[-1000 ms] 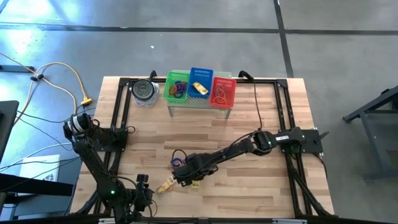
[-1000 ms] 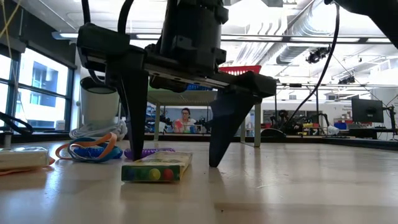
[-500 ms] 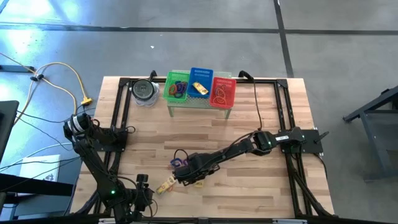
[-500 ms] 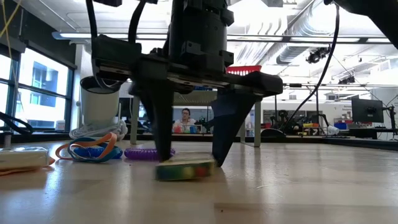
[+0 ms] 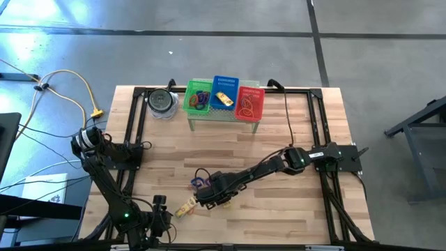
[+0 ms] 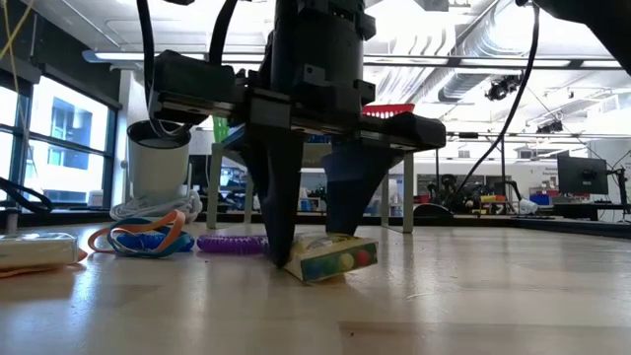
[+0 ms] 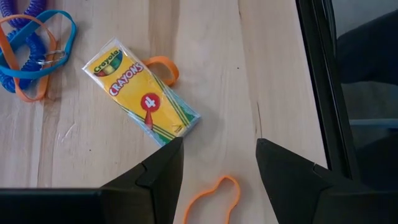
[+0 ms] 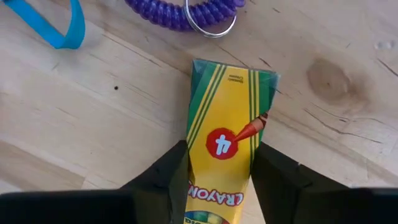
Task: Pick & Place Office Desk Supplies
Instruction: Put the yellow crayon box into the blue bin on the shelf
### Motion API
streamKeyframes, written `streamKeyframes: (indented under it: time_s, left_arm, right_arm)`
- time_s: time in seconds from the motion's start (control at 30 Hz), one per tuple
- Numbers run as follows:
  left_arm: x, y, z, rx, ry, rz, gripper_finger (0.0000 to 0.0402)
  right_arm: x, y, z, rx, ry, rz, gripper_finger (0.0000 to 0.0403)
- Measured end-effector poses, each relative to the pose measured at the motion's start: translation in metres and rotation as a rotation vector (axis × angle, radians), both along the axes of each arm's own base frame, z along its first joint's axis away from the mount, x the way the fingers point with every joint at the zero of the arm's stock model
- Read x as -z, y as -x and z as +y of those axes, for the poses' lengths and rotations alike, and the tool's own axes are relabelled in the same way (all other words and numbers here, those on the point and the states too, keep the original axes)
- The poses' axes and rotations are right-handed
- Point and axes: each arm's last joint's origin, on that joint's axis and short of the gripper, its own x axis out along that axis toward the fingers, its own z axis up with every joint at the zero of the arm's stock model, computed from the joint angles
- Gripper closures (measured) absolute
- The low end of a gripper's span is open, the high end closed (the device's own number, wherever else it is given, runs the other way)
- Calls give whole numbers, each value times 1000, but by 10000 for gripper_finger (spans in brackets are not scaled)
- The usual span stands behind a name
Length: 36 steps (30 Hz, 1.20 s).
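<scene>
A small yellow-and-green crayon box (image 8: 224,137) lies near the table's front middle, with my right gripper (image 8: 219,180) shut on it, pointing straight down. In the low view the box (image 6: 330,258) sits tilted between the dark fingers. A purple coil loop (image 8: 186,12) and a blue band (image 8: 56,25) lie just beyond it. My left gripper (image 7: 217,162) hangs open at the near left beside a second crayon box (image 7: 140,93), touching nothing. Orange band loops (image 7: 211,196) and a blue coil (image 7: 25,37) lie flat on the wood around it. My right gripper pinches the crayon box by its two long sides (image 8: 194,155) between its two fingers, near the middle of the box. The fingers come from above, pointing down, across the box's width. The box is tipped, with its lower edge (image 6: 296,274) on the table.
Green (image 5: 198,97), blue (image 5: 224,92) and red (image 5: 251,102) mesh baskets stand in a row on a small stand at the far edge, with a round grey tin (image 5: 162,102) to their left. Black frame rails run along the table's left and right sides.
My right gripper's fingers have shut from a wide stance onto the crayon box. One finger slid the box along the table toward the other. The box, flat a second ago, now stands tipped between them. The gripper itself stayed in place.
</scene>
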Motion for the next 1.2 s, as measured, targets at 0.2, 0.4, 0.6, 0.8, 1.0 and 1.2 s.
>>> streamKeyframes:
  time_s: [0.2, 0.4, 0.6, 0.8, 1.0, 1.2]
  left_arm:
    - [0, 0, 0, 10, -9, 0, 208]
    - [1, 1, 2, 19, -38, 11, 208]
    - [2, -4, 8, 44, -96, 25, 208]
    - [2, -18, 21, 96, -151, 82, 208]
    - [0, -34, 39, 119, -233, 108, 208]
    - [-8, -47, 62, 129, -321, 122, 208]
  right_arm:
    - [-6, 7, 8, -30, 18, 10, 260]
    - [-44, 17, 10, -69, 62, -46, 267]
    - [-82, 28, 4, -91, 136, -120, 266]
    - [-136, 43, -16, -106, 199, -233, 266]
    - [-191, 59, -53, -92, 255, -360, 266]
    - [-222, 63, -106, -83, 310, -435, 266]
